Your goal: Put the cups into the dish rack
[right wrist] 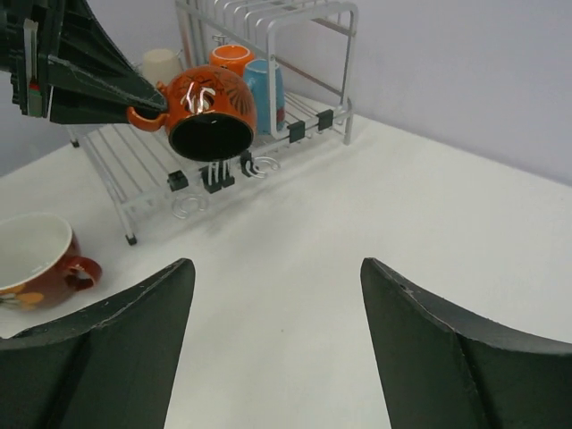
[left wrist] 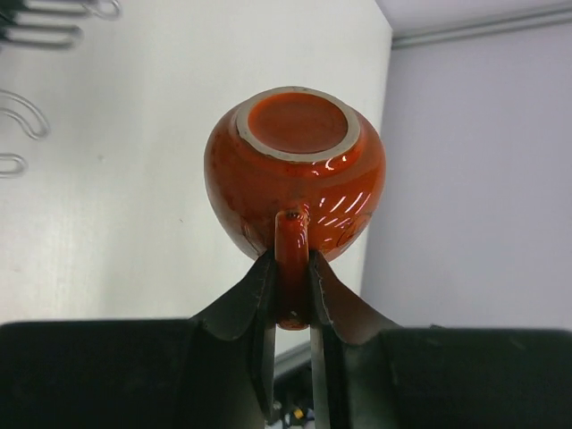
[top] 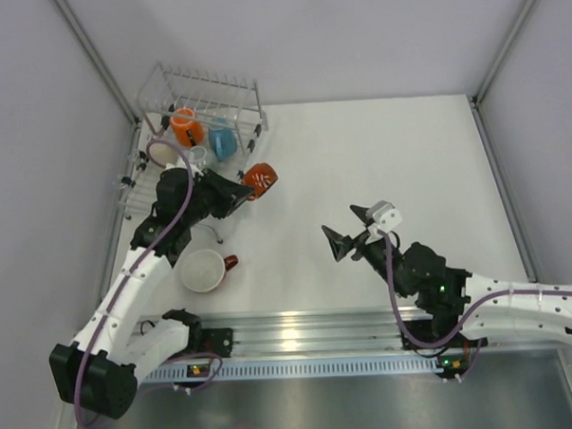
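My left gripper is shut on the handle of the small orange-red mug. It holds the mug on its side in the air, just off the front right corner of the dish rack. In the rack stand an orange mug, a light blue mug and a beige tumbler. The wide white red-handled cup sits upright on the table. My right gripper is open and empty over mid-table.
The rack stands in the far left corner against the grey walls. A metal rail runs along the near table edge by the arm bases. The left arm reaches past the white cup.
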Controlling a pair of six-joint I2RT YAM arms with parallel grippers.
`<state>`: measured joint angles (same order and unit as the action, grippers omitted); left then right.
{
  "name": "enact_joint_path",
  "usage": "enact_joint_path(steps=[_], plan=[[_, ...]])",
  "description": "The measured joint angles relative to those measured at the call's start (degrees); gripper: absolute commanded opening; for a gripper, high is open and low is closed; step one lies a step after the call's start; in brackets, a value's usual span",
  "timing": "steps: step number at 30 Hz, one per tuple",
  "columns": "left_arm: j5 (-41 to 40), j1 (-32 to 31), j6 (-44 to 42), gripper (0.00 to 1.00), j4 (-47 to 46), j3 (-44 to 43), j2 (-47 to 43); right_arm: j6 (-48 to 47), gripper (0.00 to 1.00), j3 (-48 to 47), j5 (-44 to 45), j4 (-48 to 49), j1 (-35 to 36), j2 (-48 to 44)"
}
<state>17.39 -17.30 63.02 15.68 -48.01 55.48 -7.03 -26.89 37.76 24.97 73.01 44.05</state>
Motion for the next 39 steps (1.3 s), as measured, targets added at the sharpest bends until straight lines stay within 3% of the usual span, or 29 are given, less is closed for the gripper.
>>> enact_joint_path(steps=[7, 16, 22, 39], plan=[[-14.38, 0.00, -8.55, 0.00, 6.05, -3.39, -0.26, 8.87, 0.76, 4.39, 1.90, -4.46, 0.00, -8.96], [-39.23, 0.00, -15.21, 0.00, 11.13, -4.35, 0.07, 10.01, 0.77, 6.69, 4.61, -6.45, 0.00, -13.79], [-52.22, 0.44, -17.20, 0.00, 11.50, -6.69, 5.33, 10.58, 0.78, 6.67, 4.74, -6.73, 0.00, -13.38], [-63.69, 9.16, -17.97, 0.00, 8.39, -6.99, 16.94, 10.86, 0.79, 6.67, 4.44, -11.37, 0.00, -21.16]])
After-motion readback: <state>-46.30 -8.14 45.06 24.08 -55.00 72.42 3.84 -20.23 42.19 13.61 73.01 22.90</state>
